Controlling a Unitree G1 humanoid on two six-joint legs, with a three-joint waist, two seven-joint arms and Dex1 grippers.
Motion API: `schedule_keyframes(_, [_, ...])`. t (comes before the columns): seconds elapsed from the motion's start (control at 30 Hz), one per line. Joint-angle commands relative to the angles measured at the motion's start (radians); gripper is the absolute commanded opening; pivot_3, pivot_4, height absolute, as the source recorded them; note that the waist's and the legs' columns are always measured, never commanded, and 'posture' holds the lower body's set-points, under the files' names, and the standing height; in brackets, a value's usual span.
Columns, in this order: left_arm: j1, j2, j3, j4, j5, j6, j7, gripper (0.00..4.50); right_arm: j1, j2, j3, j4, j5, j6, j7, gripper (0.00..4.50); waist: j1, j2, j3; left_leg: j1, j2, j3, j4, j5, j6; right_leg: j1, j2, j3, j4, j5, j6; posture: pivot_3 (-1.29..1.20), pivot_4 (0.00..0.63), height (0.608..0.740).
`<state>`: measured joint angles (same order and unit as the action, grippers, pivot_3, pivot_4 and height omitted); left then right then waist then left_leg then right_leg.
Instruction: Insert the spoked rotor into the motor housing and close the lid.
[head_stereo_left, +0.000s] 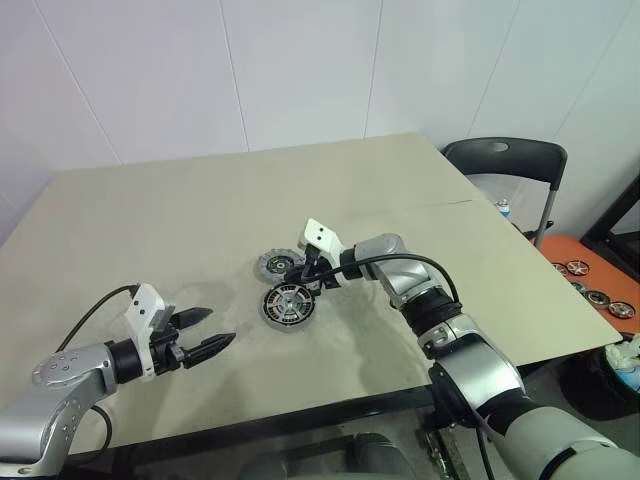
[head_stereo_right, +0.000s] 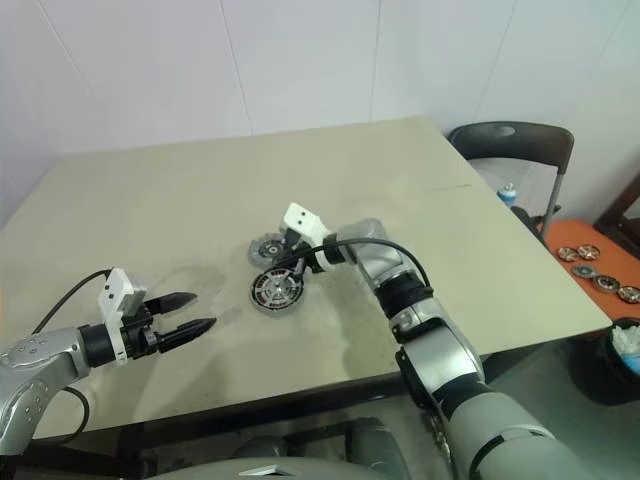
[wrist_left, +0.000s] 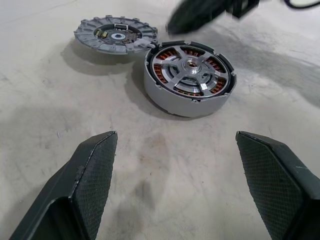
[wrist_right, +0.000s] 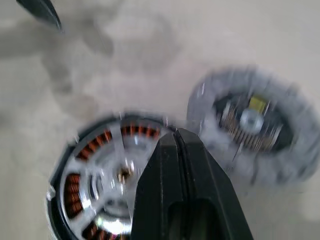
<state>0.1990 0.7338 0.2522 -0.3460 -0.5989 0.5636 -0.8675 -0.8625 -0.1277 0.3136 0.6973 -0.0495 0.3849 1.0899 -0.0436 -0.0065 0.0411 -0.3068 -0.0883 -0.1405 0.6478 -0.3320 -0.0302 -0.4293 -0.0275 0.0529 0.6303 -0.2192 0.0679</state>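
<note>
The motor housing (head_stereo_left: 289, 305) lies flat near the table's middle. A spoked rotor (wrist_left: 190, 75) with a dark rim sits in the housing (wrist_left: 170, 100), and copper windings show between its spokes. Just behind it and touching its rim lies the silver-grey ribbed lid (head_stereo_left: 274, 264), inner face up. My right gripper (head_stereo_left: 301, 276) is shut with nothing between its fingers, and its tip (wrist_right: 175, 135) hovers over the housing's far rim, next to the lid (wrist_right: 252, 122). My left gripper (head_stereo_left: 220, 325) is open and empty, well short of the housing on the left and pointing at it.
The tan table (head_stereo_left: 200, 210) has bare surface all around the parts. A dark chair (head_stereo_left: 505, 160) stands at the right edge. Beyond it an orange tray (head_stereo_left: 590, 275) holds several more motor parts. A small bottle (head_stereo_left: 503, 207) stands by the chair.
</note>
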Motion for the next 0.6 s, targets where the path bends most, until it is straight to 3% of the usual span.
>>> schedule_keyframes(0.03, [-0.014, 0.009, 0.027, -0.017, -0.009, -0.002, 0.001, 4.03, -0.032, 0.017, -0.003, 0.001, 0.013, -0.027, -0.001, 0.02, 0.000, 0.000, 0.000, 0.000, 0.000, 0.000, 0.000, 0.000, 0.000, 0.000, 0.000, 0.000, 0.000, 0.000, 0.000, 0.00, 0.000, 0.740])
schedule_keyframes(0.33, [-0.002, 0.013, 0.037, -0.019, -0.009, -0.002, 0.001, 4.03, -0.095, 0.023, -0.074, -0.040, 0.133, 0.067, 0.089, 0.02, 0.002, 0.000, 0.000, 0.000, 0.000, 0.000, 0.000, 0.000, 0.000, 0.000, 0.000, 0.000, 0.000, 0.000, 0.000, 0.00, 0.000, 0.740])
schedule_keyframes(0.47, [0.009, 0.016, 0.045, -0.025, -0.011, -0.001, -0.001, 4.03, -0.012, -0.030, 0.029, -0.130, 0.100, 0.074, 0.184, 0.02, 0.003, -0.001, 0.000, 0.000, 0.000, 0.000, 0.000, 0.000, 0.001, 0.000, 0.000, 0.000, -0.001, 0.000, 0.000, 0.00, 0.000, 0.740])
schedule_keyframes(0.6, [0.014, 0.019, 0.043, -0.031, -0.013, 0.002, 0.000, 4.03, 0.044, -0.034, 0.108, -0.079, 0.027, -0.003, 0.141, 0.02, 0.000, 0.000, 0.000, 0.000, 0.000, 0.000, 0.000, -0.001, 0.001, 0.001, 0.000, 0.000, -0.001, 0.000, 0.000, 0.00, 0.000, 0.740])
